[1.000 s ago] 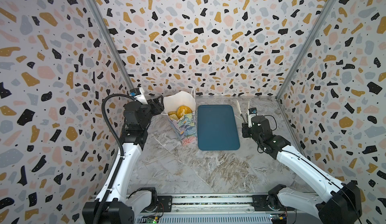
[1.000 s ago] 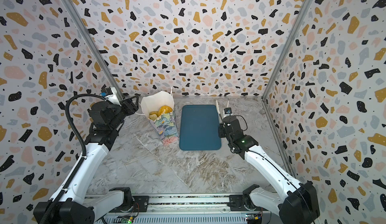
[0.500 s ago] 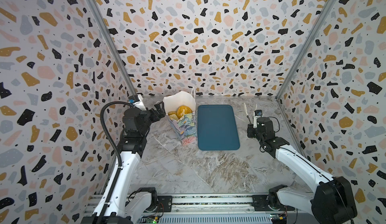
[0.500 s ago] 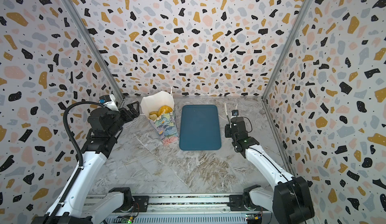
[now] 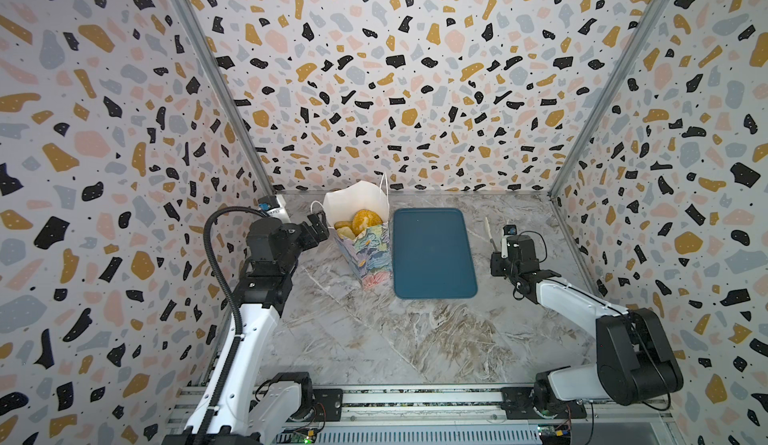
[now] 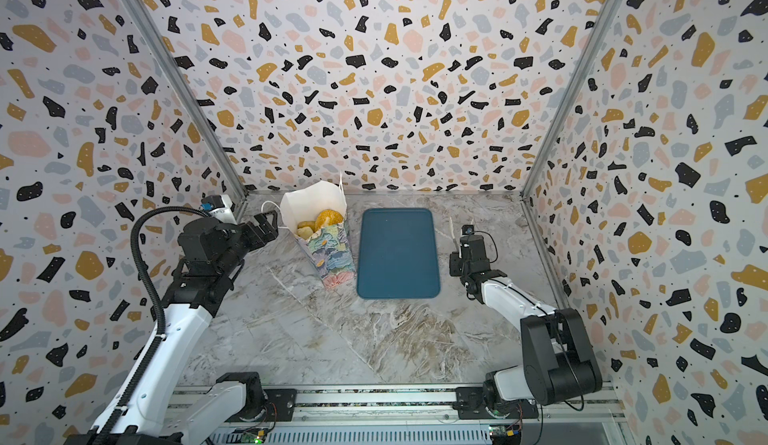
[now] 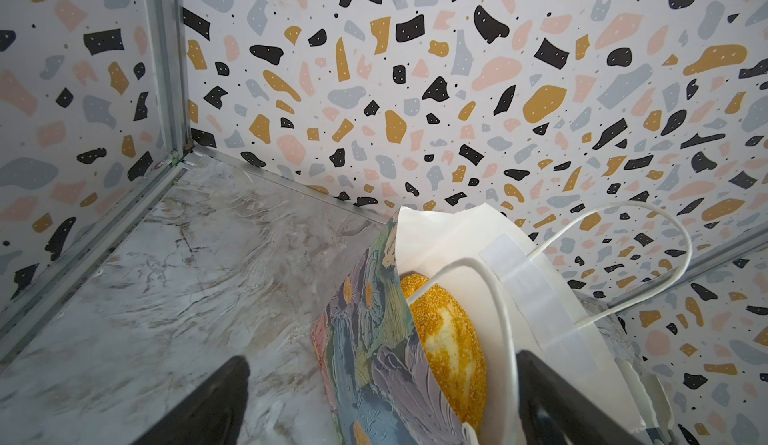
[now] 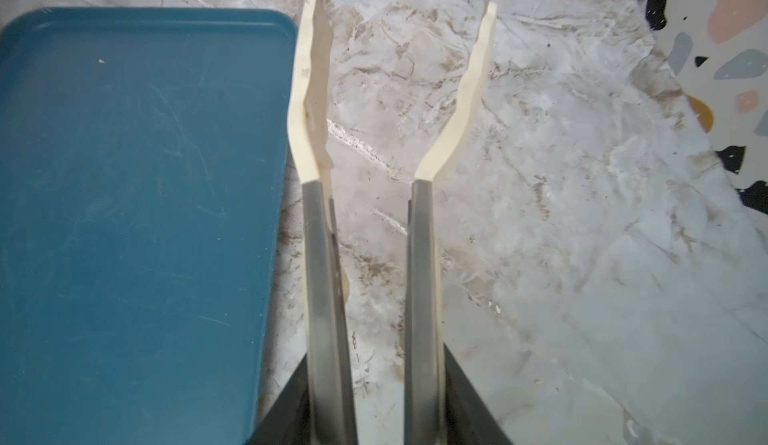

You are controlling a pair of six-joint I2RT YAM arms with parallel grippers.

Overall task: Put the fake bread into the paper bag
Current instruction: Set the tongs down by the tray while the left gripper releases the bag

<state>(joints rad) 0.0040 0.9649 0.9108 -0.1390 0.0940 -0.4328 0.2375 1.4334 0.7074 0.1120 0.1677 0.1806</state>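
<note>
At worktop's (image 5: 374, 339) rear | fake bread (image 5: 365, 222) in paper bag (image 5: 370, 256) | left gripper (image 5: 320, 225) jaws spread | right gripper (image 8: 376, 418) jaws pinch tongs (image 8: 318, 235) | seemingly done; withdraw carefully.

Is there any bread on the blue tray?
No, the dark-blue tray lies bare; the fake bread sits inside the paper bag.

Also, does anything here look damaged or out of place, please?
The paper bag has a ragged, possibly torn white rim near the open left gripper. Otherwise nothing stands out: fake bread sits inside, and the right gripper grips tongs.
</note>
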